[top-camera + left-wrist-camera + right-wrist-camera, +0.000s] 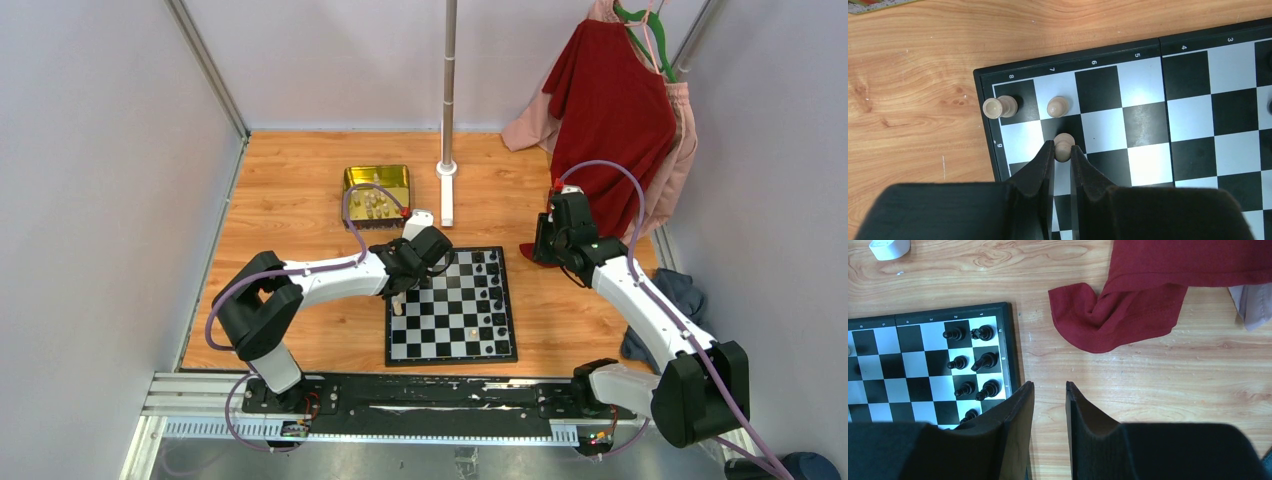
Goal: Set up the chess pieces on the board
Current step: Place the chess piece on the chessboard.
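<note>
Cream piece (1064, 140) pinched in L gripper (1062, 148).

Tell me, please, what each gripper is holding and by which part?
The left gripper pinches a pale pawn by its head; the right gripper holds nothing.

The top view looks steeply down from high at the near edge over the whole counter (300, 200). Both wrist views look down from close above, left on the board (1148, 100) corner, right on its opposite edge
</note>
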### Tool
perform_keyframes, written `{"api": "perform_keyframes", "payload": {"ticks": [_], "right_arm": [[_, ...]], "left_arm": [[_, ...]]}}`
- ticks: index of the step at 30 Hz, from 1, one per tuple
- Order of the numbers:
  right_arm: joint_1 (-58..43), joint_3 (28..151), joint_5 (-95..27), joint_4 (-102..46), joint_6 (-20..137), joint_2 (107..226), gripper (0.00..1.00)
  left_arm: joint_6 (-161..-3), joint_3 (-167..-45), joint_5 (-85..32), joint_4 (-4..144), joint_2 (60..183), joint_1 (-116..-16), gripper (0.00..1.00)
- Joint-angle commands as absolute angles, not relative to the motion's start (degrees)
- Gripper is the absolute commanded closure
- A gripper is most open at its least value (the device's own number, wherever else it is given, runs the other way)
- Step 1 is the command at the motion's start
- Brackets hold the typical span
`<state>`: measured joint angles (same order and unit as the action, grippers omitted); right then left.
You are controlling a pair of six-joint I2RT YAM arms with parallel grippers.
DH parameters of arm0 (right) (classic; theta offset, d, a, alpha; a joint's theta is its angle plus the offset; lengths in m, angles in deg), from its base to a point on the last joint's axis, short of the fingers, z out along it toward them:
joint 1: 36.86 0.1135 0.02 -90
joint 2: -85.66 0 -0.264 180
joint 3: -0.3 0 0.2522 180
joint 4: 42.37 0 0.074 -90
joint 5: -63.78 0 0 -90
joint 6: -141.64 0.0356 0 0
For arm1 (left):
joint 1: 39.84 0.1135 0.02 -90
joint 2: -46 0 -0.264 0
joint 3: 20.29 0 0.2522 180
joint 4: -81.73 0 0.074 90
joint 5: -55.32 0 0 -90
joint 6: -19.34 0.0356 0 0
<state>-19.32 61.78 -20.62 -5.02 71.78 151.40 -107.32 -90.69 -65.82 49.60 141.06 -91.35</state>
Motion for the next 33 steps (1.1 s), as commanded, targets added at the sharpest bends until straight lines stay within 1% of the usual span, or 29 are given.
{"api": "perform_keyframes", "payload": {"ticks": [1,18,21,26,29,30,33], "right_arm": [[-18.8,61.1,-19.3,-5.1,72.1,150.6,0.66],[-18.7,61.2,-19.1,-5.1,71.9,151.4,0.66],[-18.8,61.3,-19.1,-5.1,72.0,151.5,0.66],[-18.8,61.3,-19.1,-5.2,71.9,151.6,0.66],[-18.8,61.4,-19.0,-5.1,71.9,151.6,0.66],[-18.8,61.4,-19.0,-5.2,71.9,151.6,0.66],[-18.8,61.4,-19.0,-5.2,71.9,151.6,0.66]], "left_arm": [[-108.4,-89.8,-67.1,51.0,142.0,-90.7,1.0],[-109.0,-89.2,-66.5,51.7,143.3,-90.0,1.0],[-109.1,-89.2,-66.3,51.6,143.3,-90.0,0.95],[-109.4,-89.2,-66.4,51.4,142.8,-90.0,0.77],[-109.3,-89.4,-66.5,51.1,142.5,-90.0,0.74],[-109.4,-89.4,-66.5,50.9,142.4,-90.0,0.72],[-109.4,-89.5,-66.5,50.8,142.3,-90.0,0.71]]}}
